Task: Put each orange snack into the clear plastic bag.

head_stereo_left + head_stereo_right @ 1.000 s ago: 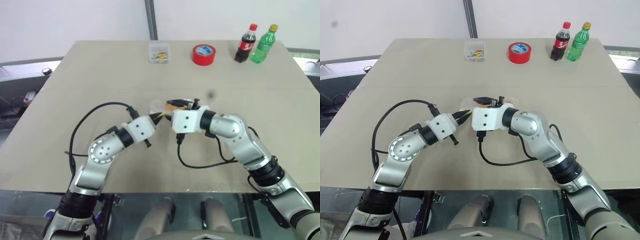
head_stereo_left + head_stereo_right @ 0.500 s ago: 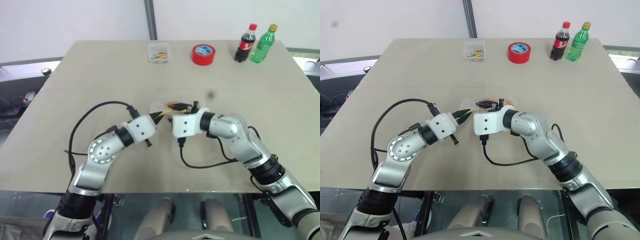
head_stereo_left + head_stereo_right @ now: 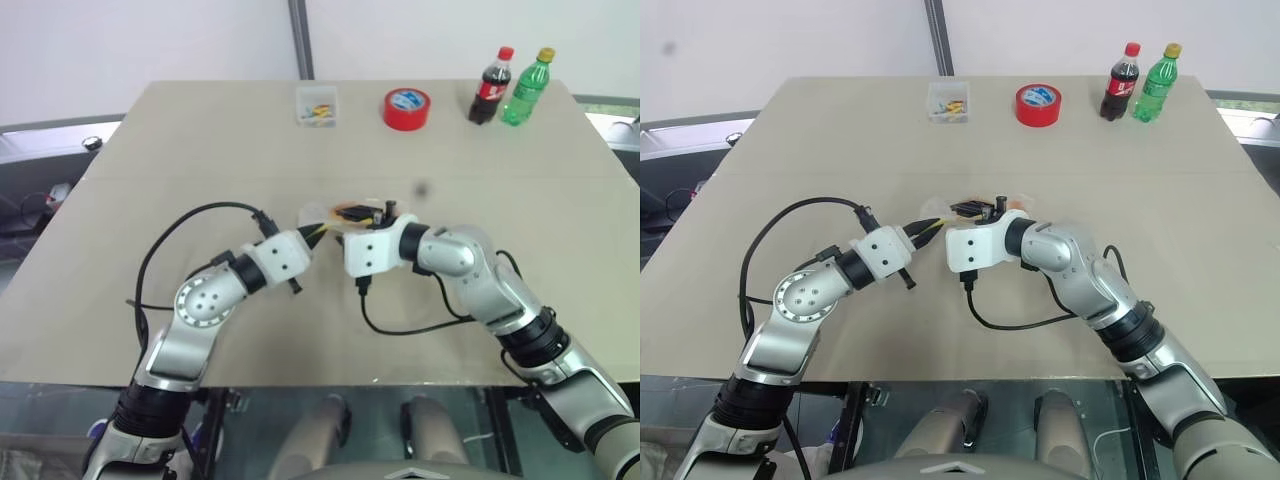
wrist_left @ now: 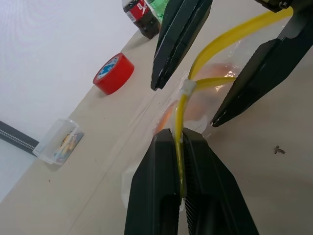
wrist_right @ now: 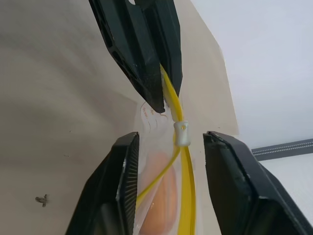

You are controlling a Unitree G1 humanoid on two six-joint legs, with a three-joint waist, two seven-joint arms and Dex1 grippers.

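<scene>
The clear plastic bag (image 3: 335, 213) hangs just above the middle of the table, its yellow strip (image 4: 182, 112) running between the two hands. My left gripper (image 4: 178, 134) is shut on one end of that strip. My right gripper (image 5: 171, 137) is open, one finger on each side of the strip near its small white slider (image 5: 181, 133), touching neither. An orange snack (image 5: 164, 196) shows through the film inside the bag. From the head, the right gripper (image 3: 370, 212) faces the left gripper (image 3: 318, 232) across the bag.
Along the far edge of the tan table (image 3: 150, 180) stand a small clear box of colourful bits (image 3: 318, 106), a red tape roll (image 3: 407, 108), a cola bottle (image 3: 491, 87) and a green bottle (image 3: 527, 88). Black cables loop from both wrists.
The right gripper's fingers have stayed just as far apart around the bag's strip and its wrist has rolled a little. The left gripper has kept still, holding the strip.
</scene>
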